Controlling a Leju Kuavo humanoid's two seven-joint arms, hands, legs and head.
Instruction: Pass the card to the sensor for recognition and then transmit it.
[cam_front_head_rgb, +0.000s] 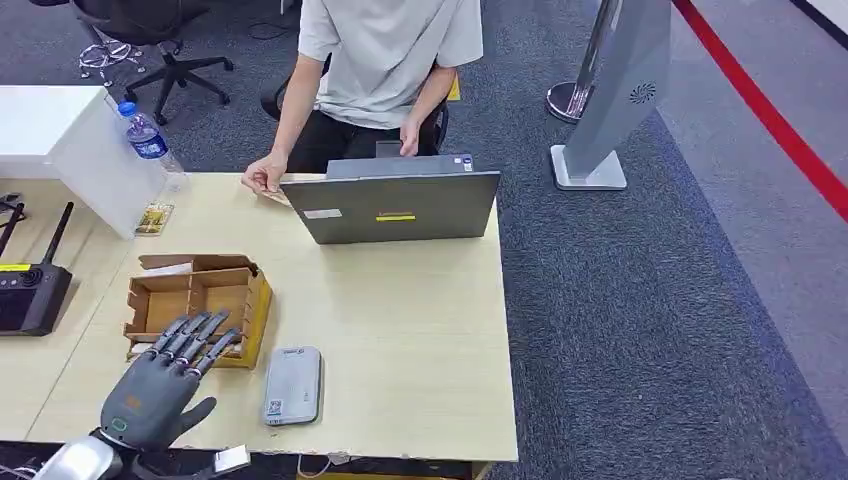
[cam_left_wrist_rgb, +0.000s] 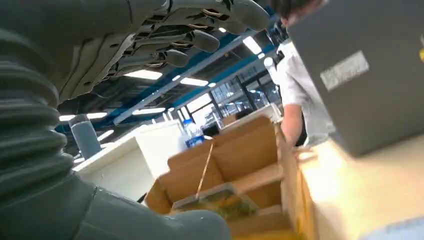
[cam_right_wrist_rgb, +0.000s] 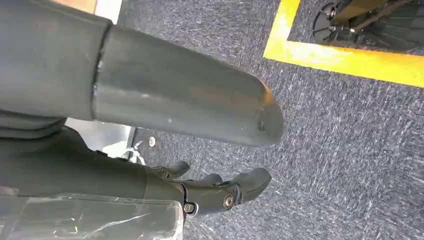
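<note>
One grey left hand (cam_front_head_rgb: 160, 385), fingers spread and empty, hovers over the compartmented brown cardboard box (cam_front_head_rgb: 198, 306) holding the greenish card (cam_left_wrist_rgb: 220, 200), seemingly to pick it for the flat grey sensor pad (cam_front_head_rgb: 293, 385) just beside.

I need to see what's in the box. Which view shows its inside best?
The left wrist view: it looks into the box and shows a card inside. The head view shows the compartments from above, partly behind the left hand.

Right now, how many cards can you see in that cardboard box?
1, as far as I can tell: a card lying flat in a compartment of the cardboard box, below the left hand. Others may be hidden behind the dividers.
</note>
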